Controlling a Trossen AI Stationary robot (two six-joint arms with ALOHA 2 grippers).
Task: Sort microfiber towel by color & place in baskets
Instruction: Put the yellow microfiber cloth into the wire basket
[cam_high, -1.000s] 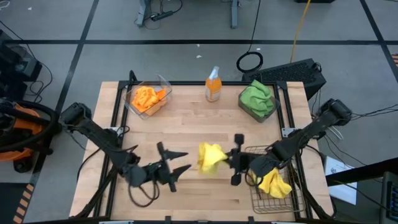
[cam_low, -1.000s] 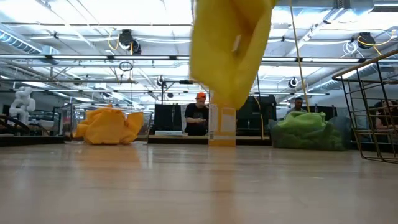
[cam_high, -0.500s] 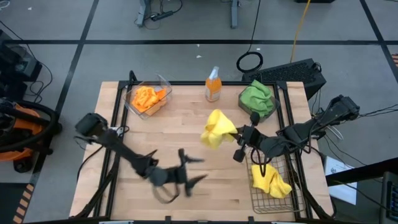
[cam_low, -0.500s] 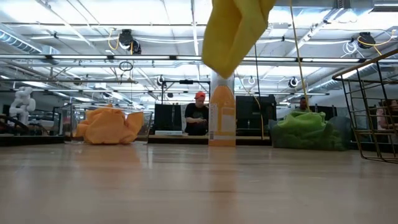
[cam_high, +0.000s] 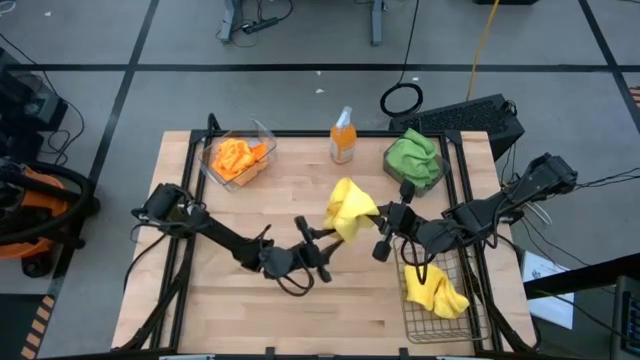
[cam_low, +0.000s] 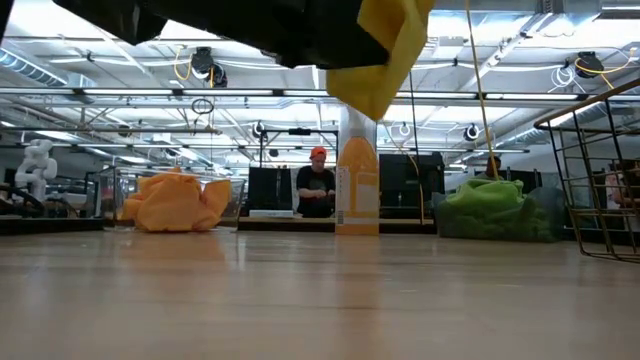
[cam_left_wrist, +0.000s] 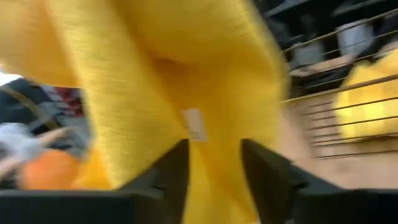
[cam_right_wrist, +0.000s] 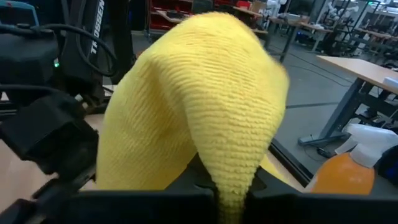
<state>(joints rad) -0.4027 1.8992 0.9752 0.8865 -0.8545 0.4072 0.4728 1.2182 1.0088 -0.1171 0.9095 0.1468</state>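
A yellow towel (cam_low: 385, 50) hangs down from the top edge, with a dark arm (cam_low: 230, 25) crossing in front of it at upper left. On the far side of the wooden worktop (cam_low: 320, 300) stand orange towels (cam_low: 175, 203) in a clear basket (cam_low: 108, 195), an orange spray bottle (cam_low: 358, 188), and green towels (cam_low: 492, 205); nearer, at the right edge, is a wire mesh basket (cam_low: 600, 180). A person (cam_low: 317, 185) stands in the room behind.
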